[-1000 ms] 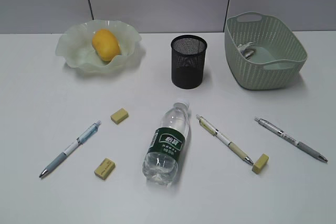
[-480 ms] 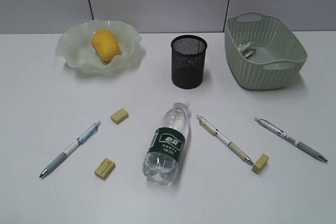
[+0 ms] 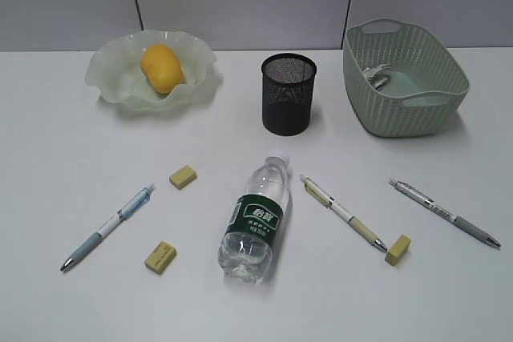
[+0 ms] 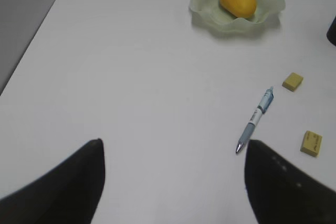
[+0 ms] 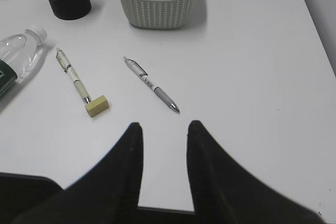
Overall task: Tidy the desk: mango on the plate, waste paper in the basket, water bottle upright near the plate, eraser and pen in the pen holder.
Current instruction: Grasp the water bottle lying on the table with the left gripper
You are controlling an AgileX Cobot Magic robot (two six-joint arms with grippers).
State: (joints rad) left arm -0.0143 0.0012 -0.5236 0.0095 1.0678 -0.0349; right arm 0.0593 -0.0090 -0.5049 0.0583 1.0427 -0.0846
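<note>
In the left wrist view, the left tool (image 4: 173,182) is seen at the lower edge of the frame, its two dark fingers spread wide and released above bare desk (image 4: 131,77). In the right wrist view, the right tool (image 5: 164,129) is held low at the bottom centre, its fingers parted by a narrow gap and grasping nothing. Neither arm is seen in the exterior view.

No change from the earlier frames is seen; every object lies where it lay.

The mango (image 3: 162,68) is found in the ruffled plate (image 3: 112,78) at upper left. The waste paper (image 3: 377,76) is seen inside the basket (image 3: 417,114) at upper right. The water bottle (image 3: 255,220) is lying on its side at lower centre, white cap toward the black mesh pen holder (image 3: 288,94).
</note>
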